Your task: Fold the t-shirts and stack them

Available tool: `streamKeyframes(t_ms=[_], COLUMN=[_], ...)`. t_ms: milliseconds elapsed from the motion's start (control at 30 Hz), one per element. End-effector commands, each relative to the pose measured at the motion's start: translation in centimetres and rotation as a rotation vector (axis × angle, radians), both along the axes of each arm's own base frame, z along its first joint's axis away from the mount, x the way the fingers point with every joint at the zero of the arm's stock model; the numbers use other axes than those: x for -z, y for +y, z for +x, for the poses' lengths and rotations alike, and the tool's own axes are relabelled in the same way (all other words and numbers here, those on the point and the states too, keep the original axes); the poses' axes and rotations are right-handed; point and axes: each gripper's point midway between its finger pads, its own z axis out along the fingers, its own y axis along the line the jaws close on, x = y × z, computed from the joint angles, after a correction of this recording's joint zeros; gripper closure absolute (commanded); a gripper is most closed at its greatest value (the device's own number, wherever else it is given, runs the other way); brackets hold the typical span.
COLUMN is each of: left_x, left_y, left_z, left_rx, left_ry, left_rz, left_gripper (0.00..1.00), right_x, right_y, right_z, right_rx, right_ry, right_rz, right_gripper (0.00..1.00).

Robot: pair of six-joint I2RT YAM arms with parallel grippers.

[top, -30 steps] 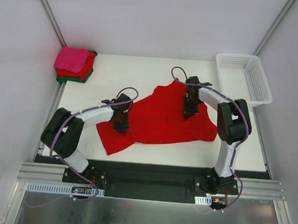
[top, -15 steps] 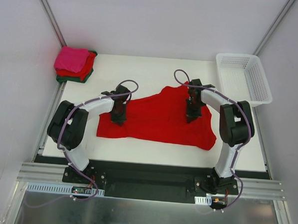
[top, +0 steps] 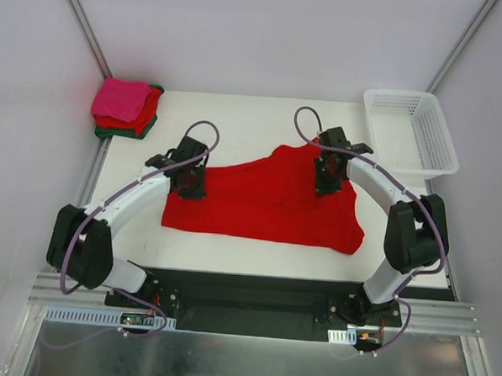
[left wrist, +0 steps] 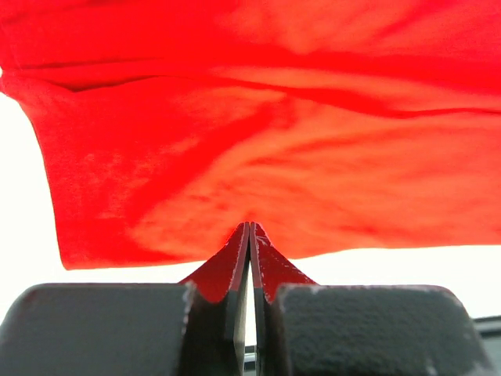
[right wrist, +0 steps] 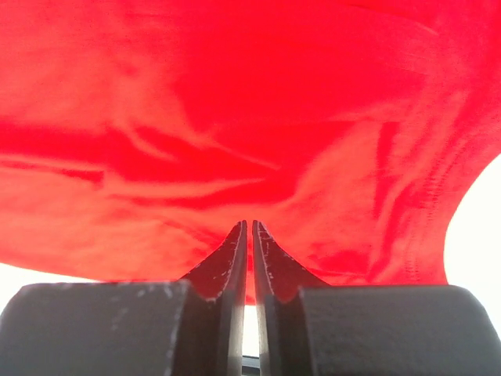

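A white, matte surface (top: 238, 120) is enclosed by pale walls and slanted metal posts (top: 84, 28). A white plastic lattice basket (top: 410, 129) is set at the far right edge. A stack of folded shirts (top: 124, 110), pink over red over dark green, is noted in the far left corner. The red t-shirt (top: 267, 206) is spread mid-surface, soft and creased. Its cloth lies beneath the empty left end effector (left wrist: 249, 229), fingers pressed together, and the empty right end effector (right wrist: 249, 227), only a hairline slit showing.
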Motion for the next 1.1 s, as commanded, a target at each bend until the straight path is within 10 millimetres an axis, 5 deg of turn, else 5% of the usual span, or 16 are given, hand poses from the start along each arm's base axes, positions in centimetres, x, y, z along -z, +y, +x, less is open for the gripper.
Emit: streamKeyframes(t_ms=[0,267,533,1067], left_x=[-1.4,2.6,5.5,7.1], left_y=[-1.1,-1.1,0.7,2.9], left_z=[-2.1,-5.4,-7.2,-10.4], left_rx=[0.023,-0.007,-0.034,-0.095], left_ry=[-0.027,0.077,0.192,0.295], left_rz=[-0.085,-0.058,0.062,0.141], left_gripper=[1.00,1.00,1.00,1.00], right_x=[-0.9,3.0,4.4,5.6], right_y=[1.4,3.4,3.0,-0.1], right_z=[-1.2,-3.9,-5.0,-6.8], right_rx=[-0.045,-0.069,-0.066,-0.034], right_ry=[-0.031,0.061,0.101,0.168], right_rz=[0.006,0.023,-0.011,-0.162], right_gripper=[0.91,0.91,0.91,0.91])
